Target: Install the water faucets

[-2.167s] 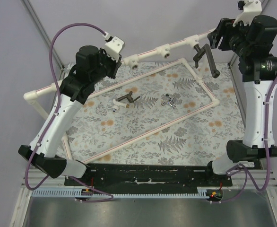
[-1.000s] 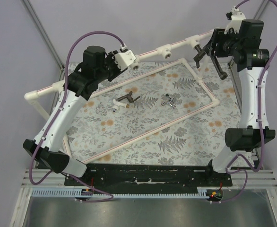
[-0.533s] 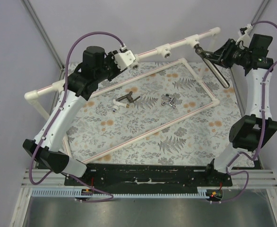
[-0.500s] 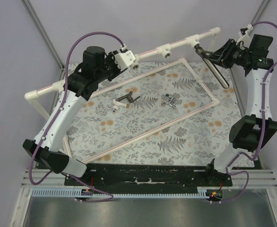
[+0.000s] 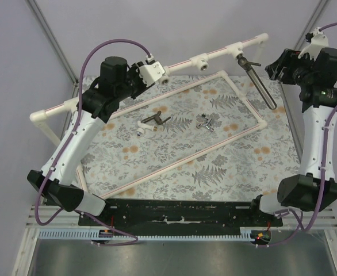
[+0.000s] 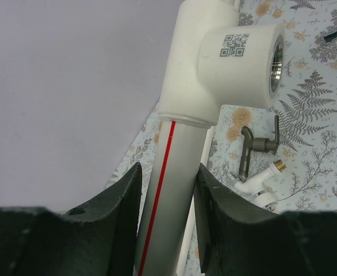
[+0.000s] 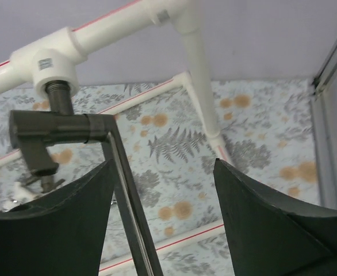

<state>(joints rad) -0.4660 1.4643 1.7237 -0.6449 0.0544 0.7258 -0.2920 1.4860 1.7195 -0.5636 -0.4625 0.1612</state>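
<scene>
Upper right of the overhead view: long-spout faucet is threaded into the tee socket near the right end of the pipe frame. Its dark body sits just under the socket, and the tube spout slants down toward the lower right.

The right wrist view shows the faucet's threaded stub seated in the socket mouth.

The QR-labelled socket, further left on the same rail, shows a bare metal-threaded mouth in the left wrist view.

Right gripper: fingers are spread wide and hold nothing. The spout runs down through the gap, close to the left-hand finger in frame. I can't tell if it grazes that finger. The faucet body is above and ahead of the fingertips, apart from them.

Left gripper: fingers are clamped on the frame's top rail, one on each side of the red-striped pipe, just below the QR-labelled socket.

Centre of the overhead view: short dark faucet, with a white faucet beside it, lies on the floral mat inside the frame's rectangle. The silver faucet lies near it to the right. All three are well apart from either gripper.

The short one also shows in the left wrist view, lower right, past the rail.
</scene>
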